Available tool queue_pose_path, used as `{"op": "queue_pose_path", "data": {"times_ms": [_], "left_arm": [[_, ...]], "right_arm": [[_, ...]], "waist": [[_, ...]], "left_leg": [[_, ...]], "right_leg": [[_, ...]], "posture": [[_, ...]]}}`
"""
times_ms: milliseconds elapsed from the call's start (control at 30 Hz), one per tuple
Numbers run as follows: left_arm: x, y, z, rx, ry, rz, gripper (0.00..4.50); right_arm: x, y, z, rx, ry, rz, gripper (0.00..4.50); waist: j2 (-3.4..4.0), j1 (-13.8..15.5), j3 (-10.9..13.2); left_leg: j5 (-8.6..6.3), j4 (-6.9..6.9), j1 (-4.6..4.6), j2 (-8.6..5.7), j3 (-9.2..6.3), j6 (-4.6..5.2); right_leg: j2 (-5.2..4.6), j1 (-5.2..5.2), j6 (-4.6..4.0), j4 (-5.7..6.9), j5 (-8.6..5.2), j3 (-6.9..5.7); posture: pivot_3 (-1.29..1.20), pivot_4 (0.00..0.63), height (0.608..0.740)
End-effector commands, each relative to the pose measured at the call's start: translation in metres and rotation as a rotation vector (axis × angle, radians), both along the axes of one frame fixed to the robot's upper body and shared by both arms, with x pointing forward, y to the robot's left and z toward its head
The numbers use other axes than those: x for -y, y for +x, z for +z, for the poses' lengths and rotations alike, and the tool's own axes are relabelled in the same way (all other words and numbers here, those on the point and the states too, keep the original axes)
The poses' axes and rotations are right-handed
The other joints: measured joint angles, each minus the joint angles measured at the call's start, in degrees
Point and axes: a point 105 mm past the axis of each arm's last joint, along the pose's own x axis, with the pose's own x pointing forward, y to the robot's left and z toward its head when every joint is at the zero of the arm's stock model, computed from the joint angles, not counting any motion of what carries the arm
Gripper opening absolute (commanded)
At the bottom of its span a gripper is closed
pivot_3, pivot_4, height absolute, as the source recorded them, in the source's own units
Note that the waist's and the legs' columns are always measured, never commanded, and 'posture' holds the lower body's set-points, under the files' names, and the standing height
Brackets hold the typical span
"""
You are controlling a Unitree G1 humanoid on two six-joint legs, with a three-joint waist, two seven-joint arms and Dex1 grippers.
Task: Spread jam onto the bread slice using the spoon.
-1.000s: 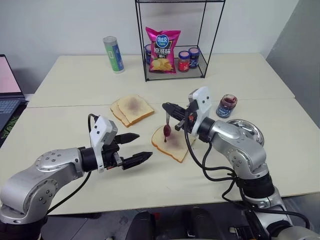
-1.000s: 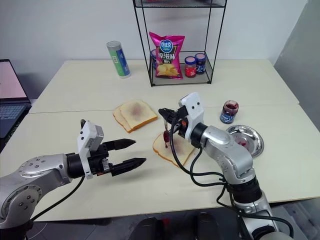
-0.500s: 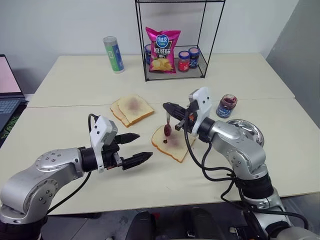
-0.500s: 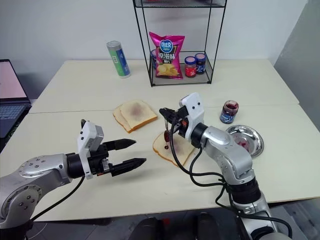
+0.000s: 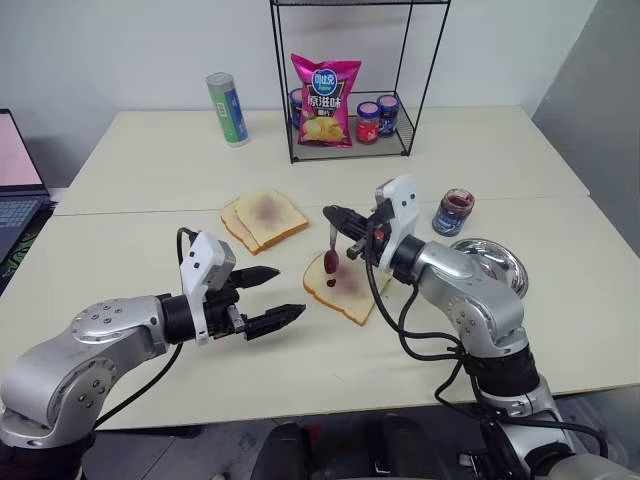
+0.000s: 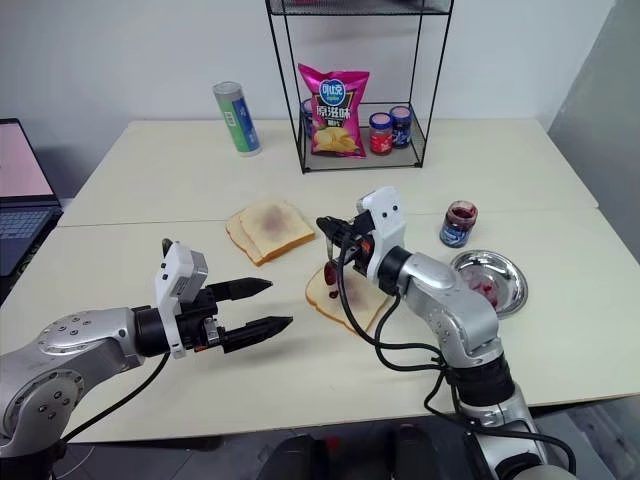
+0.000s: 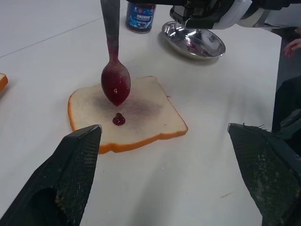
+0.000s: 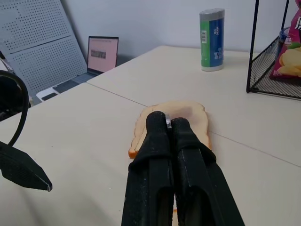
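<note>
The bread slice (image 5: pixel 347 288) lies on the table in front of me, with a faint purple stain and a small drop of jam (image 7: pixel 118 119) at its centre. My right gripper (image 5: pixel 332 212) is shut on the handle of the spoon (image 5: pixel 331 248). The spoon hangs bowl-down just above the slice, and its bowl (image 7: pixel 115 84) is coated in jam. The jam jar (image 5: pixel 454 212) stands open to the right of the slice. My left gripper (image 5: pixel 290 290) is open and holds nothing. It hovers to the left of the slice, pointing at it.
A round steel dish (image 5: pixel 492 262) with red smears sits right of the slice. Two overlapped slices (image 5: pixel 264 218) lie behind and to the left. A wire rack (image 5: pixel 350 100) holds a chip bag and jars at the back, beside a green-blue can (image 5: pixel 227 108). A laptop (image 5: pixel 15 180) sits at the far left.
</note>
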Motion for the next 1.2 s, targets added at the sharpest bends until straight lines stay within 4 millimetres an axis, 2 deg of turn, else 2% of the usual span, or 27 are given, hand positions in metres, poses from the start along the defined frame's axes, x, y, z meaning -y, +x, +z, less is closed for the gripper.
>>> {"op": "queue_pose_path", "data": {"times_ms": [33,233,700,1200], "left_arm": [[0.005,-0.003,0.008,0.048,0.007,-0.029,4.50],[0.005,-0.004,0.008,0.049,0.012,-0.023,4.50],[0.004,-0.004,0.008,0.053,0.016,-0.011,4.50],[0.004,-0.002,0.010,0.057,0.019,-0.013,4.50]], "right_arm": [[0.004,0.007,0.002,-0.024,0.059,-0.025,0.03],[0.012,0.020,-0.008,-0.128,0.134,-0.065,0.03],[0.014,0.021,-0.013,-0.267,0.265,-0.072,0.03],[0.028,0.025,-0.040,-0.298,0.199,-0.130,0.03]], "waist": [[0.00,0.00,0.00],[0.00,0.00,0.00],[0.00,-0.06,0.00],[0.00,-0.06,0.00]], "left_leg": [[0.00,0.00,0.00,0.00,0.00,0.00],[0.00,0.01,0.00,-0.01,0.00,0.00],[0.00,0.01,0.00,0.00,-0.01,-0.01],[0.00,0.00,0.00,-0.02,-0.01,0.00]], "right_leg": [[0.00,0.00,0.00,0.01,0.00,0.00],[0.00,0.00,-0.01,0.01,0.01,0.00],[0.00,0.01,-0.02,0.02,0.01,0.00],[0.00,0.00,-0.01,0.01,0.01,0.02]], "posture": [[0.00,0.150,0.740],[0.00,0.150,0.740],[0.00,0.150,0.740],[0.00,0.150,0.740]]}}
